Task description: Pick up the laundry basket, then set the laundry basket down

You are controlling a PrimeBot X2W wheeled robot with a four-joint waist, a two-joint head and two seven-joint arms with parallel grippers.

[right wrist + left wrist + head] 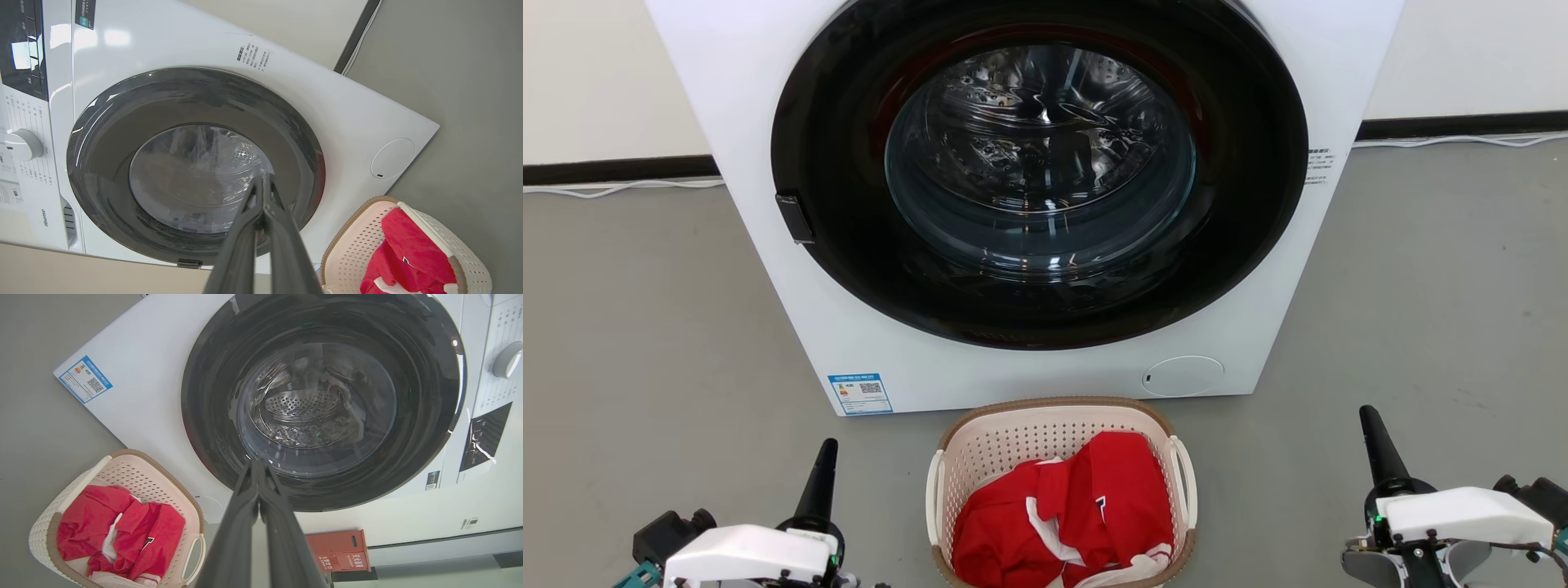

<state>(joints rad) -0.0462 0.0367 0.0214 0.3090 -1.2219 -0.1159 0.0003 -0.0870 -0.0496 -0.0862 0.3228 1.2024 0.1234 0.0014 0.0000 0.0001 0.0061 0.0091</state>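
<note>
The laundry basket (996,441), cream with perforated walls, a brown rim and white loop handles, stands on the grey floor just in front of the washer, with red and white clothing (1086,506) in it. It also appears in the left wrist view as the laundry basket (135,477) at lower left, and in the right wrist view as the laundry basket (466,253) at lower right. My left gripper (827,447) is shut and empty on the basket's left, apart from it. My right gripper (1365,413) is shut and empty on the basket's right. Both point toward the washer.
A white front-loading washer (792,327) with a dark round door (849,245), shut, rises right behind the basket. A red crate (339,551) sits on the floor beside the washer. Grey floor (645,343) spreads on both sides, with a black skirting along the wall.
</note>
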